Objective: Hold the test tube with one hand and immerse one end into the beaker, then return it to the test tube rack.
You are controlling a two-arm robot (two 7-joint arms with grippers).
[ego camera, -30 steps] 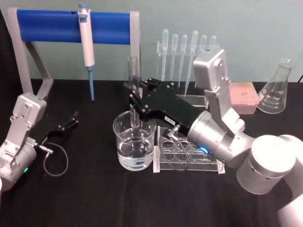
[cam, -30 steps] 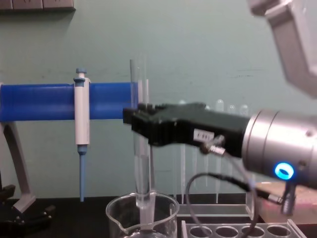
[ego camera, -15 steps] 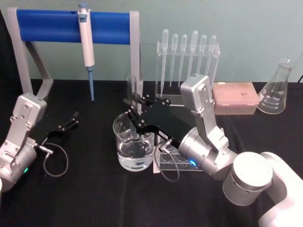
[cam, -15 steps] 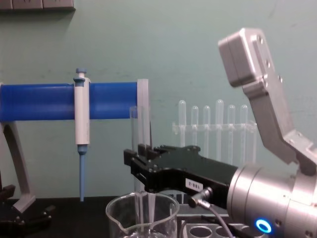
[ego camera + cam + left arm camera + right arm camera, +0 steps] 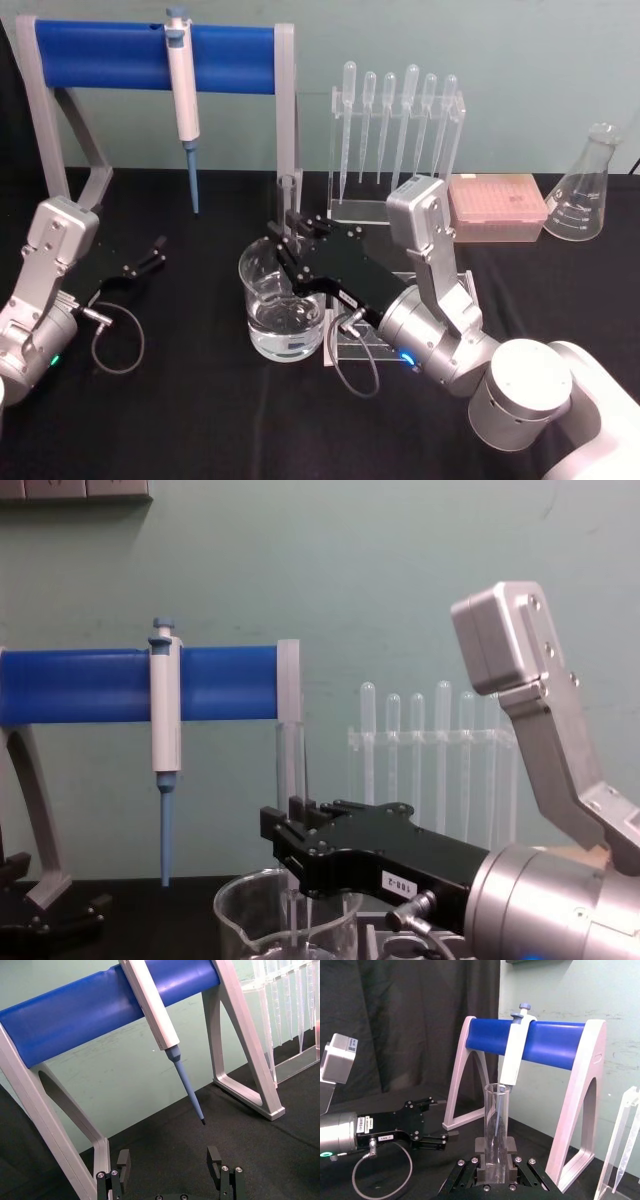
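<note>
Black two-fingered right gripper [image 5: 285, 243] clamps the upright clear glass test tube [image 5: 288, 200], lower end inside the wide glass beaker [image 5: 252, 290] beneath it. Dipping seems underway; next needs a straight lift, then the clear rack [image 5: 334, 346] beside. The left gripper [image 5: 155, 252] idles far off, spread wide.

Bright, even light; small glints on the beaker [image 5: 272, 335].

Qty: 1 test tube [image 5: 496, 1125]; 1 beaker [image 5: 255, 300] w/ spout; 1 blue-and-white pipettor [image 5: 181, 75]; 6 thin bulb-top pipettes [image 5: 410, 110], all in 1 clear pipette stand [image 5: 352, 208]; 1 conical flask [image 5: 582, 195]; 1 pink box [image 5: 497, 205]; 1 blue-bar frame [image 5: 110, 55]; 1 clear tube rack [image 5: 333, 345], no. of holes can't tell, arm covers most; 2 black grippers – 1 left gripper [image 5: 155, 252], 1 right gripper [image 5: 286, 240]
</note>
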